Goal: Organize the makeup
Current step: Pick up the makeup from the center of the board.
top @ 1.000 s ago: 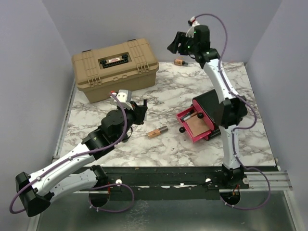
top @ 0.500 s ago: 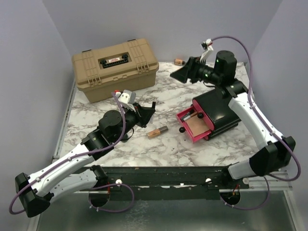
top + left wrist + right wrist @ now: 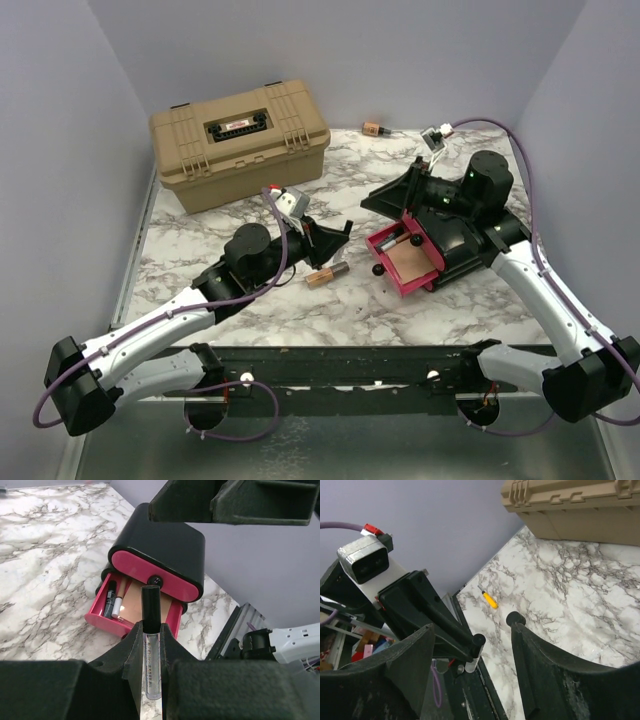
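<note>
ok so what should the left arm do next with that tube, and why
Probably hold it out for the right gripper to take: the left gripper is shut on the slim tube, and the right one is open and coming towards it.

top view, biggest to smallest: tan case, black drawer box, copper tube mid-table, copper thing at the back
1. tan case
2. black drawer box
3. copper tube mid-table
4. copper thing at the back: looks smaller but sits farther off, so unsure
</note>
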Action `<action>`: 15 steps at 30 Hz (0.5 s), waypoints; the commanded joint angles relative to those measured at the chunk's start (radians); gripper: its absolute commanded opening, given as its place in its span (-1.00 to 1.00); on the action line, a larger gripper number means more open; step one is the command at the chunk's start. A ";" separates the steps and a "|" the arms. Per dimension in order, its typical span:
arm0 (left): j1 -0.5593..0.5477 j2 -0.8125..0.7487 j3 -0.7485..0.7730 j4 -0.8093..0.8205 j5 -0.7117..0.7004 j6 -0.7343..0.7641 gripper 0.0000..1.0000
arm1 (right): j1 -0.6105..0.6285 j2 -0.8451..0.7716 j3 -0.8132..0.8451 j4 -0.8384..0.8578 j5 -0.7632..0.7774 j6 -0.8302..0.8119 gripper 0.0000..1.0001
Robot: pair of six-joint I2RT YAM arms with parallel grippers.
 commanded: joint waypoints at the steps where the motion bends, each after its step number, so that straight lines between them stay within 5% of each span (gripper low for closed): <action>1: 0.004 0.009 0.027 0.077 0.052 0.005 -1.00 | 0.011 0.010 0.012 -0.008 -0.103 -0.021 0.33; 15: 0.003 0.040 0.022 0.123 0.068 -0.014 -1.00 | 0.100 0.092 0.047 -0.162 -0.098 -0.136 0.08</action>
